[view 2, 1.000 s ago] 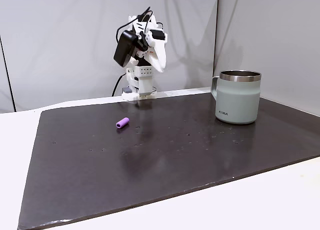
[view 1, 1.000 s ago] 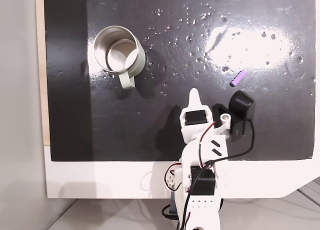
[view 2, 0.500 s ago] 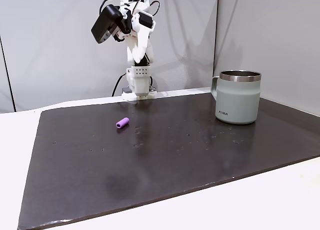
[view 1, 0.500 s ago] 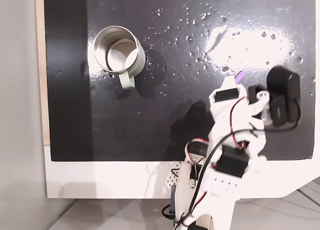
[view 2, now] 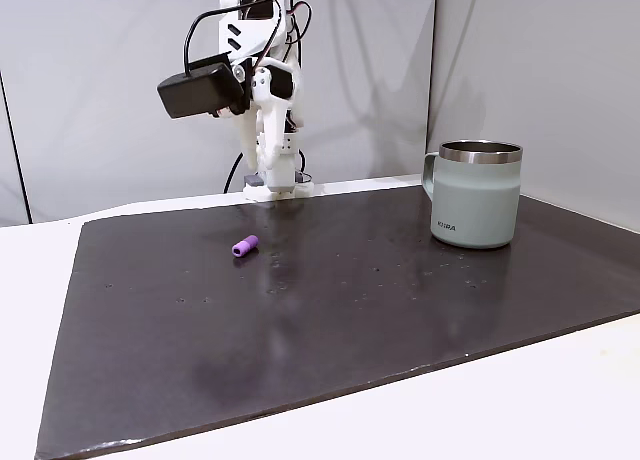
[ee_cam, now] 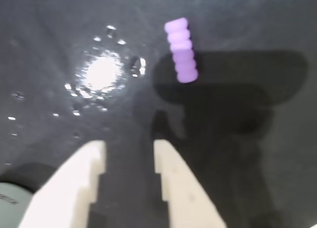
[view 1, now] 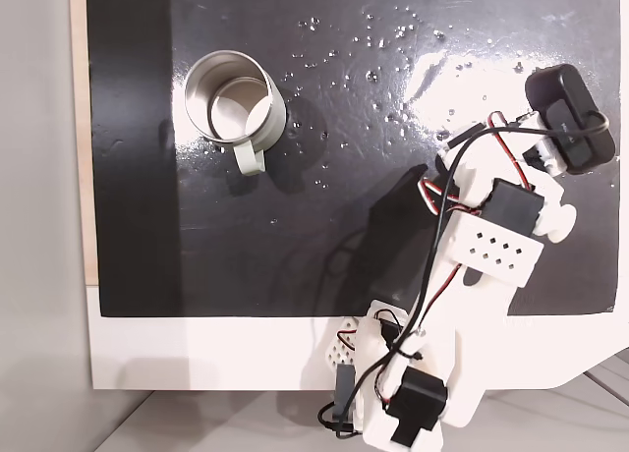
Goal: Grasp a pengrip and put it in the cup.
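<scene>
Currently the white arm is reaching out over the dark mat (view 2: 330, 310) that is covering the white counter (view 2: 520, 405). In a fixed view from the side, the end effector (view 2: 250, 156) is hanging in the air with its tips pointing down, well above the mat, and a black camera block (view 2: 200, 88) is riding beside it. The pengrip (view 2: 245, 246) is lying flat on the mat below it, toward the far side, untouched.

In the wrist view the end effector (ee_cam: 130, 153) is showing two pale fingers (ee_cam: 88, 161) with a moderate gap between them and nothing in that gap. The pengrip (ee_cam: 181, 50) is lying ahead of the tips and a little to the right in that view, clear of both fingers, its ribs showing. The arm's shadow is falling on the mat just beside it.

In a fixed view from above, the cup (view 1: 234, 100) is standing upright at the far left of the mat, handle pointing toward the near edge, interior pale. The arm is stretching toward the far right there, well apart from the cup. In the side view the cup (view 2: 474, 194) is standing on the right of the mat, handle to the left.
</scene>
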{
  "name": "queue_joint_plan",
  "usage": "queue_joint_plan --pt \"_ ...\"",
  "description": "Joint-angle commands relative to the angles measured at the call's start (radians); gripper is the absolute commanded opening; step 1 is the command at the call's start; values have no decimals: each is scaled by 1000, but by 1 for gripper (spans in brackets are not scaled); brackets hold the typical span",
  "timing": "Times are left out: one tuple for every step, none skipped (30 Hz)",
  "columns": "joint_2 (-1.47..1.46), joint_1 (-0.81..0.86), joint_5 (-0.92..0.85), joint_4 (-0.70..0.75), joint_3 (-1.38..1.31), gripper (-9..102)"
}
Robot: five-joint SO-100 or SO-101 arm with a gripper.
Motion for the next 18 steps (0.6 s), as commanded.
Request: queue_joint_plan --pt "-25 25 -71 31 -84 15" --pt "-43 34 -95 49 -97 16" --pt "-64 43 -117 67 -114 17" --pt "-91 55 -137 83 -130 18" --pt "-115 69 -153 91 -146 18" --pt "-138 81 -166 92 -156 18" --pt "-166 92 -176 92 -167 18" --pt "-192 103 -186 91 -178 18" --pt "-218 110 -189 87 -187 18" --pt "-244 118 -192 81 -198 18" --pt "-268 123 -193 77 -209 18" --pt "-295 126 -193 74 -222 18" --pt "-319 127 -192 72 -235 18" --pt "-341 127 -192 71 -245 18" --pt "-357 127 -192 64 -252 18" --pt "-370 127 -192 57 -255 18" --pt "-380 126 -190 49 -256 18" --pt "-388 124 -190 41 -256 18"
